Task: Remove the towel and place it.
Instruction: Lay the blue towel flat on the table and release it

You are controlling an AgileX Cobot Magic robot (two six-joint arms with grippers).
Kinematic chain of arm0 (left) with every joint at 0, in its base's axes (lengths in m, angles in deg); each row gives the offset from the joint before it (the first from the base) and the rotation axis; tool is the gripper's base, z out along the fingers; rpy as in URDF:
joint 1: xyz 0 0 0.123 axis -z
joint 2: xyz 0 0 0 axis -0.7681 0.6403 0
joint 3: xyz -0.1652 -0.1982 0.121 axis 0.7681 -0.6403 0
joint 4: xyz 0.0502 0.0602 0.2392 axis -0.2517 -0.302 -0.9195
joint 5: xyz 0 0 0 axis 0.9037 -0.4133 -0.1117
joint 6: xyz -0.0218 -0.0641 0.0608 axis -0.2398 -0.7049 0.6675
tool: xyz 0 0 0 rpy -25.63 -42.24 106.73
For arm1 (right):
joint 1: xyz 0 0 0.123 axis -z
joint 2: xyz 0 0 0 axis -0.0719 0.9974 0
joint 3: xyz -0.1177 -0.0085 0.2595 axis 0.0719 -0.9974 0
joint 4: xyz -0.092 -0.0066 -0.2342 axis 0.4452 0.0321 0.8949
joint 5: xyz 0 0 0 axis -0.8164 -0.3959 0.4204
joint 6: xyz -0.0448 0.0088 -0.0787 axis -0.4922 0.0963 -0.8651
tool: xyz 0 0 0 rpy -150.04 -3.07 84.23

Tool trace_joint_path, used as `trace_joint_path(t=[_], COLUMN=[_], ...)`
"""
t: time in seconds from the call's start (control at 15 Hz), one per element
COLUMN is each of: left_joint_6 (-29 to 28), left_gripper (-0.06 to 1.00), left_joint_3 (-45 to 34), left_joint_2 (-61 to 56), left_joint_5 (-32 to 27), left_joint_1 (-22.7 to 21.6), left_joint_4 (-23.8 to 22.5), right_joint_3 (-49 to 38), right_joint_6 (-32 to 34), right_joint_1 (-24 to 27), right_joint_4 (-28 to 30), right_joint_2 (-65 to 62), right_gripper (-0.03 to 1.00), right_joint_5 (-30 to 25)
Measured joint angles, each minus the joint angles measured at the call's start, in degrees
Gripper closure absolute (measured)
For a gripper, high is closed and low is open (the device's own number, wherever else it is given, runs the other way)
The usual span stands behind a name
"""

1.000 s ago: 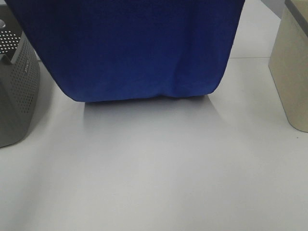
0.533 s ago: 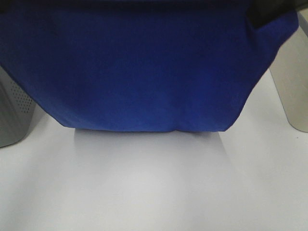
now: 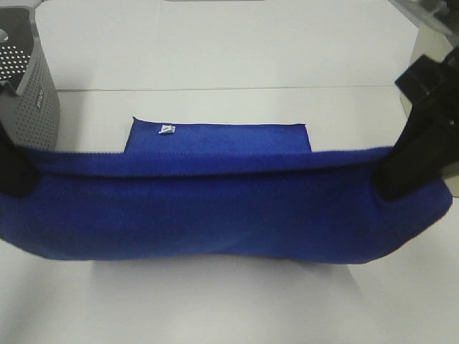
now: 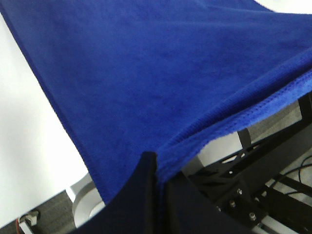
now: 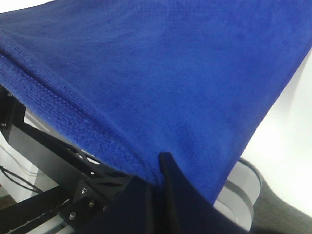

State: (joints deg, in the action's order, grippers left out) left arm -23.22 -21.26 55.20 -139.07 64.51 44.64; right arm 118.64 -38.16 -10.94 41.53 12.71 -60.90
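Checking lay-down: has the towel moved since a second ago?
Yes. The towel has lowered toward the camera; its fold now lies nearer than the grey basket.

Royal-blue fuzzy towel (image 5: 165,78), stitched hem pinched in closed black right gripper (image 5: 158,168); black metal frame (image 5: 53,156) beneath.
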Motion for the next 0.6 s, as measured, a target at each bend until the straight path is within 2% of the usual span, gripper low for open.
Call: trace_joint_path(t=[0.47, 0.6], left_joint_6=[4.01, 4.30], left_gripper=[0.94, 0.94], left_joint_3=[-19.94, -23.20], left_joint_2=[-0.17, -0.23], left_joint_5=[0.46, 0.57], left_joint_1=[-0.06, -0.06], left_joint_4=[8.71, 9.40], right_joint_3=[-14.09, -16.90], right_joint_6=[1.32, 1.32], right_joint_1=[0.00, 0.00], right_joint_4=[-2.86, -4.07], right_joint_2=[-0.57, -0.57], right_gripper=[0.95, 0.95], right_joint_5=[-0.23, -0.29])
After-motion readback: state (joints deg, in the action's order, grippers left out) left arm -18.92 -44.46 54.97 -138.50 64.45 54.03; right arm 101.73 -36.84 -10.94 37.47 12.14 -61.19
